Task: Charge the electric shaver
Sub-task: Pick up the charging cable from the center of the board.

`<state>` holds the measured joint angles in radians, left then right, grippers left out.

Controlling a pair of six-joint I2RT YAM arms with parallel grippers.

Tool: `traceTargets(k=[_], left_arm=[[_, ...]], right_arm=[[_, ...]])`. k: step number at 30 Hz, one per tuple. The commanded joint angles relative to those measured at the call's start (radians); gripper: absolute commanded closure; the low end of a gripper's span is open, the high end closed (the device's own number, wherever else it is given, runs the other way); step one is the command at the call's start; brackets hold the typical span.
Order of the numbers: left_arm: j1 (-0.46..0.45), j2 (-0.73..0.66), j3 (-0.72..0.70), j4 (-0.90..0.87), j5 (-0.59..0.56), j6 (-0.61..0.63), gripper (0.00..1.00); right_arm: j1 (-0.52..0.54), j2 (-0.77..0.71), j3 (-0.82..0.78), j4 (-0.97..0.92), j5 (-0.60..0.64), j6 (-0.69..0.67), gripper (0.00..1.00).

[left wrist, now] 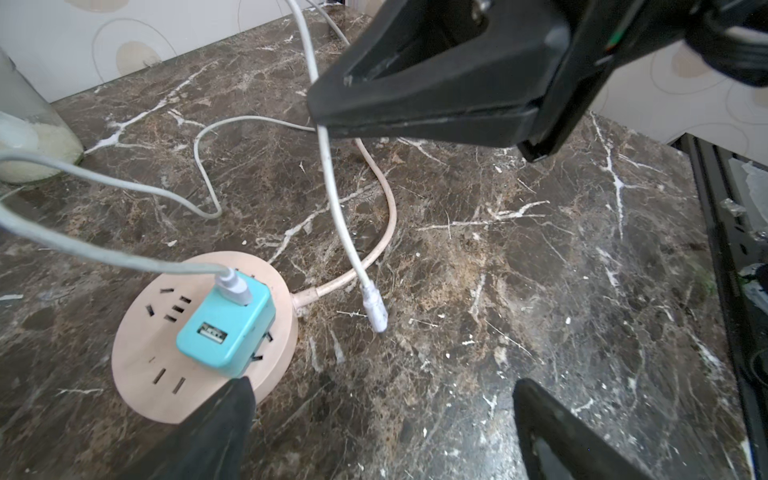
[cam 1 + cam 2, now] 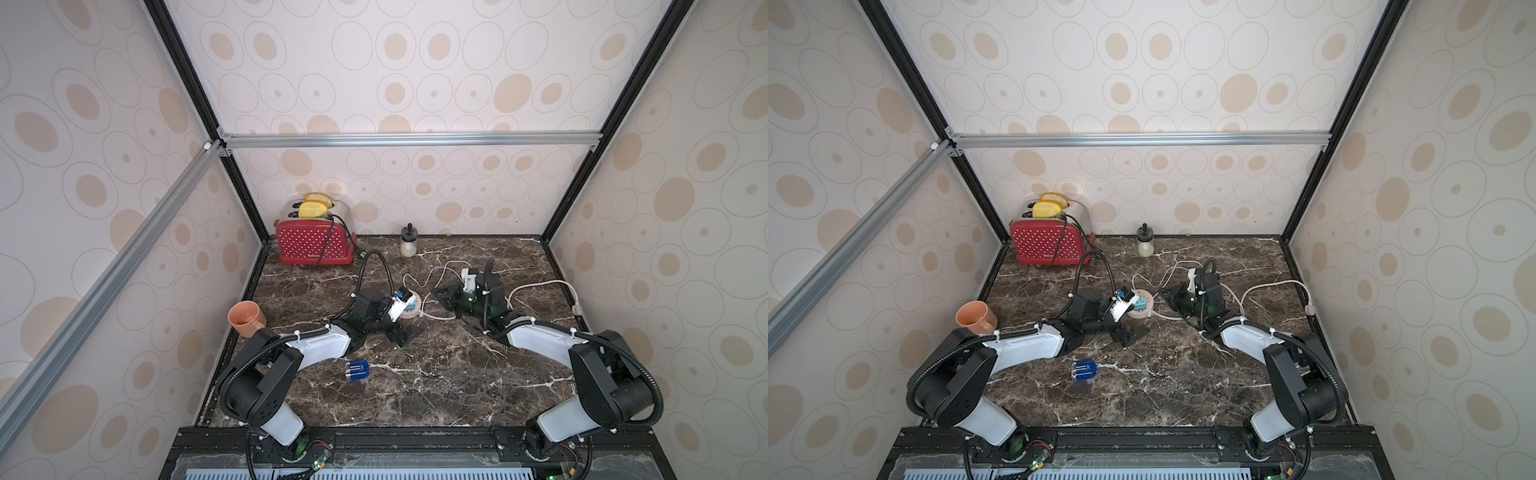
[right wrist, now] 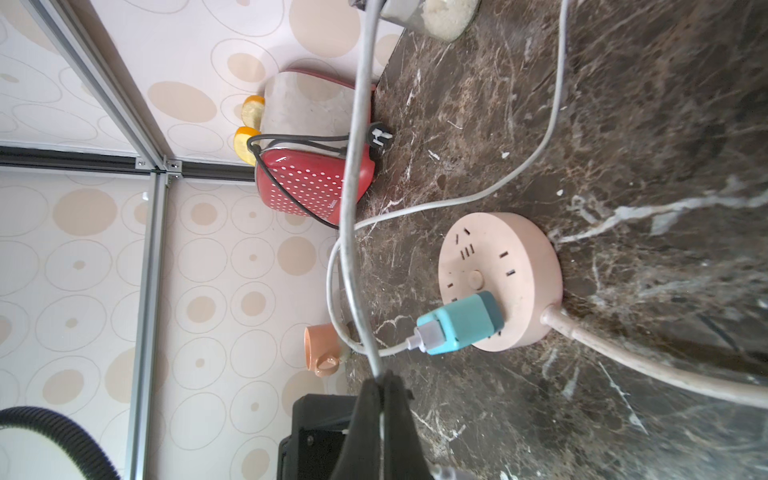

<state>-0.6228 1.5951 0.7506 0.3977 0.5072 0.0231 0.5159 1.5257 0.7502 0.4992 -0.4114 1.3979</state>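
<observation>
Right wrist view: the right claw [image 3: 380, 376] is pinched together on a white cable [image 3: 353, 174], near the pink socket hub [image 3: 519, 266]. Beside that hub the left claw [image 1: 380, 386] gapes wide, holding nothing. Well apart, the electric shaver [image 2: 357, 370] lies flat on the counter [image 2: 436, 386] by the left arm.

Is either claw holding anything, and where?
The right end effector pinches the white charging cable partway along, above its loose plug. The left end effector is open, holding nothing.
</observation>
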Motion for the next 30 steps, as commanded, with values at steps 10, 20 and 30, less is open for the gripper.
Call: traceTargets(k=[10,20,30], left_arm=[[-0.009,0.081,0.075,0.159,0.057,-0.031,0.09],[-0.01,0.101,0.09,0.112,0.107,-0.021,0.4],[-0.009,0.109,0.115,0.09,0.117,-0.015,0.82]], right_arm=[[0.014,-0.001,-0.043,0.131,-0.003,0.103,1.0],[0.013,0.002,-0.047,0.185,-0.009,0.127,1.0],[0.014,-0.006,-0.054,0.183,-0.039,0.117,1.0]])
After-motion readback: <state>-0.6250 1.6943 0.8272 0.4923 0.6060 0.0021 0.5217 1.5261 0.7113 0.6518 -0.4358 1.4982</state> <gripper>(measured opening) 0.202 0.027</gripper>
